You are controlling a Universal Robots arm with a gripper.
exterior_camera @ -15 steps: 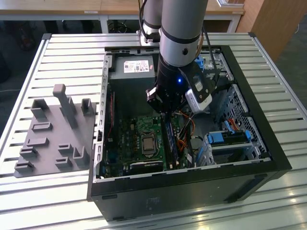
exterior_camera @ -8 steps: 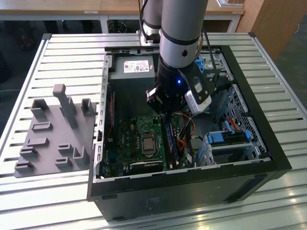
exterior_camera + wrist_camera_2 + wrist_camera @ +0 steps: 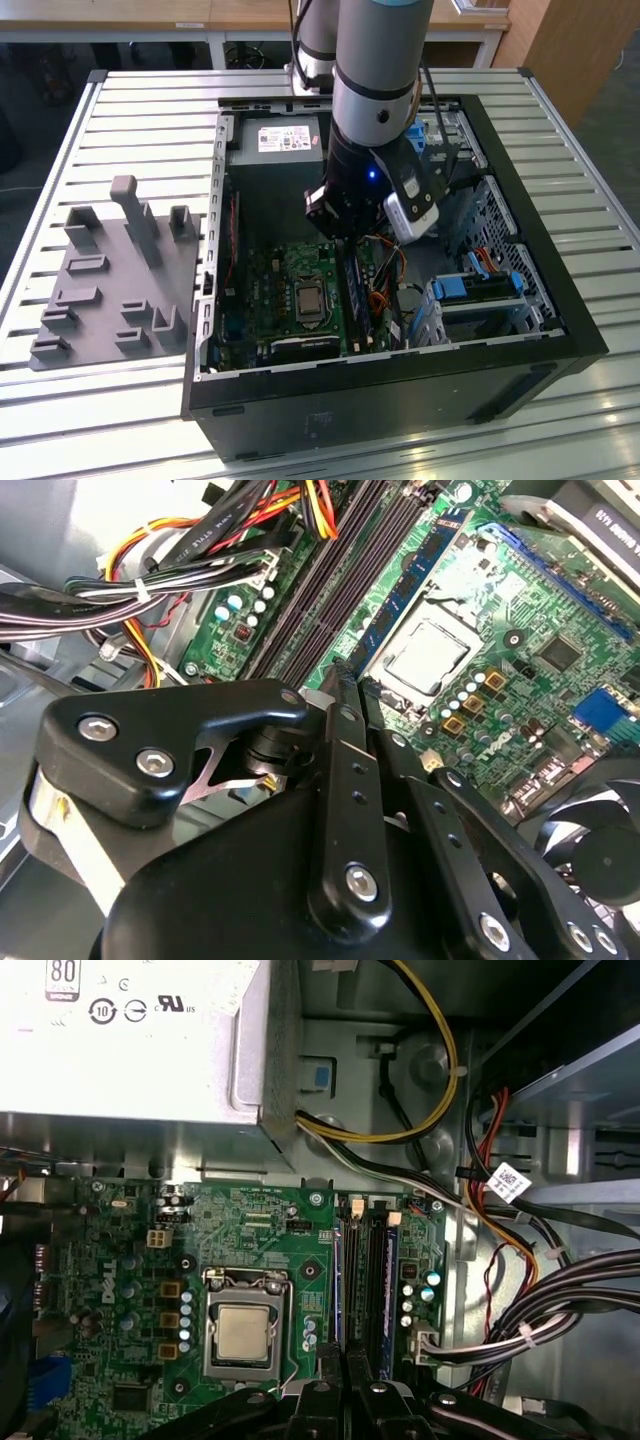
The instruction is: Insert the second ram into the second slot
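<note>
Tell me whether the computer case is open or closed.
Open: the computer case lies with its side panel off, so the motherboard and processor show from above.

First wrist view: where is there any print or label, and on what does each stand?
Power supply label: numerals and round marks, in large print.
Motherboard: white lettering near its edge; the finer print is too small to read.
Cable tag: dark code, too small to read.
</note>
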